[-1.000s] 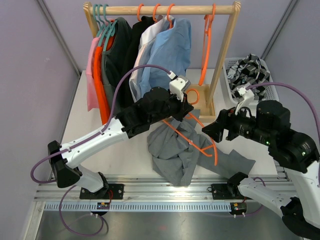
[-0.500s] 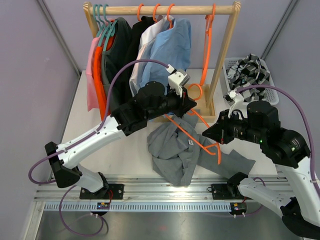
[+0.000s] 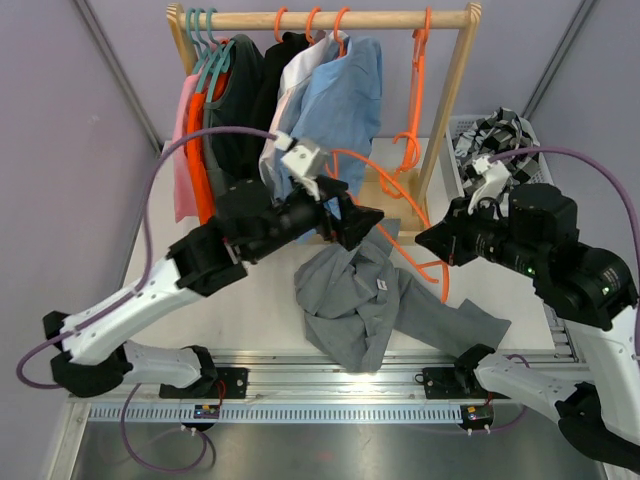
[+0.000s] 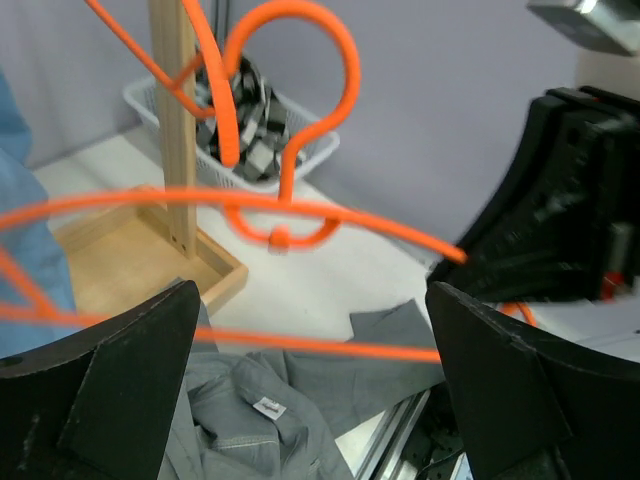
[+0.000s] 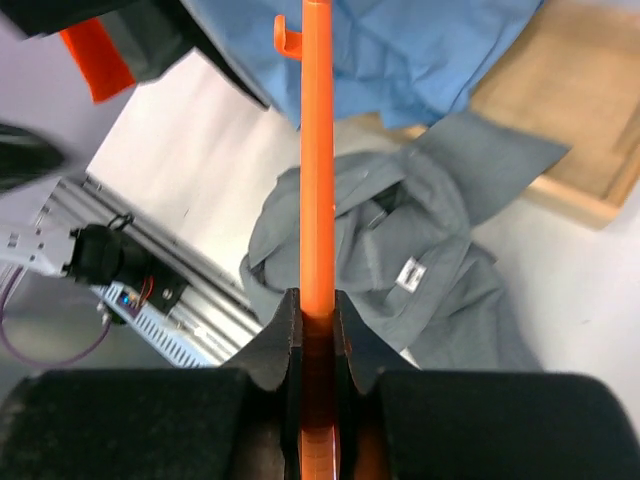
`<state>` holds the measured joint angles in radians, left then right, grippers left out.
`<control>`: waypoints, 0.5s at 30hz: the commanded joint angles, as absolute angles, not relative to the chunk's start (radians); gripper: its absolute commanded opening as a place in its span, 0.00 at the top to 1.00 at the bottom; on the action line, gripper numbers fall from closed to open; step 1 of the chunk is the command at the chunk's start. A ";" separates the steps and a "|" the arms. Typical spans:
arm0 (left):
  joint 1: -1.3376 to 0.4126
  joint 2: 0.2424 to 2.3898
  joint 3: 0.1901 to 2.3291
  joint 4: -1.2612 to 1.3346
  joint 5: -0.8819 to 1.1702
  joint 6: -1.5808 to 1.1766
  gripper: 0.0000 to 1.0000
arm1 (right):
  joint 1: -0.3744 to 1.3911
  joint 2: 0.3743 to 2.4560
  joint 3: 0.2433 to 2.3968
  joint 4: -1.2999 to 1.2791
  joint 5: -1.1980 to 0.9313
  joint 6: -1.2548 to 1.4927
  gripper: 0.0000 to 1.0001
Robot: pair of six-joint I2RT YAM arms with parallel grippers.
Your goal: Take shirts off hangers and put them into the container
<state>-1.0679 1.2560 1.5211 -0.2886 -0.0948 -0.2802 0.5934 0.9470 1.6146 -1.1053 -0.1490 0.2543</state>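
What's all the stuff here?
rack: one, wooden, back of table
hanging shirts: about six, pink, orange, dark grey, black, white, light blue, on rack
teal hangers: about three, rack's left end
empty hanger: one, orange, rack's right end
grey shirt: one, crumpled on table
basket: one, white, right of rack
plaid shirt: one, black-and-white, in basket
held hanger: one, orange, over grey shirt
left claw: one, black, open
right claw: one, black, shut on held hanger

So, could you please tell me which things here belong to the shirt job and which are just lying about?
Job: crumpled grey shirt; orange hanger in the right end effector; hanging light blue shirt; white basket holding the plaid shirt.
Just there: wooden rack; purple cable; metal rail.
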 commanded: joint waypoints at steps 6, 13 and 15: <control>-1.092 0.911 1.335 -0.196 -0.247 -0.281 0.01 | 0.595 1.012 1.867 -1.127 0.158 0.138 1.00; -1.091 0.835 1.224 -0.233 -0.291 -0.340 0.01 | 0.595 1.054 1.931 -1.100 0.294 0.141 1.00; -1.092 0.821 1.201 -0.242 -0.298 -0.350 0.01 | 0.595 1.066 1.921 -1.088 0.331 0.156 1.00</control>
